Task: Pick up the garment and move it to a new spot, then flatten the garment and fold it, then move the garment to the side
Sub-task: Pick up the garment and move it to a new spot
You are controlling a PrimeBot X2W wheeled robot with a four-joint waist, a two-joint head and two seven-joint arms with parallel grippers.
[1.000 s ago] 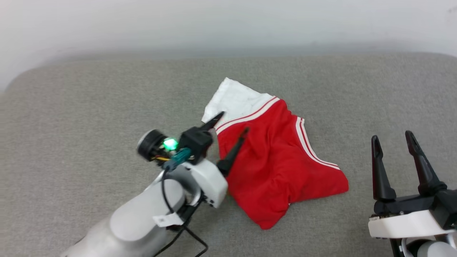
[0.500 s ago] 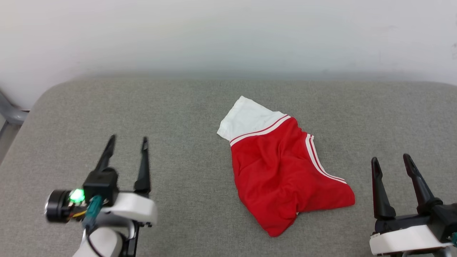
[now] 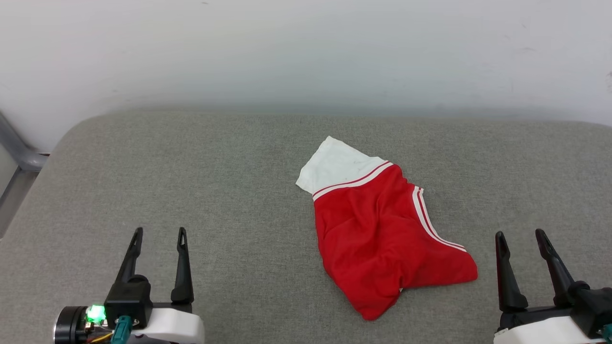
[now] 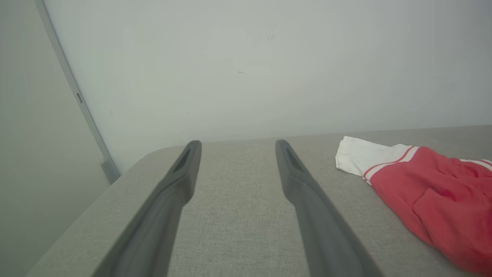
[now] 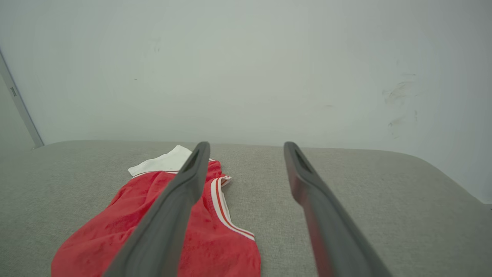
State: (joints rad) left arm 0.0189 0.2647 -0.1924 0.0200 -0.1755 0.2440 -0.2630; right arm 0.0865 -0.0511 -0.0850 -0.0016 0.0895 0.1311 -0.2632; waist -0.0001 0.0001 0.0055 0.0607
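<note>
The red jersey T-shirt (image 3: 382, 239) lies crumpled on the grey cushion (image 3: 215, 191) (one white sleeve pokes out). The left gripper (image 3: 159, 231) and right gripper (image 3: 520, 234) sit off to each side, jaws spread, empty. Flattening, folding and moving aside all seem left.

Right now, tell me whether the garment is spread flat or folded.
Neither: the garment lies in a rumpled bundle, one white sleeve sticking out.
</note>
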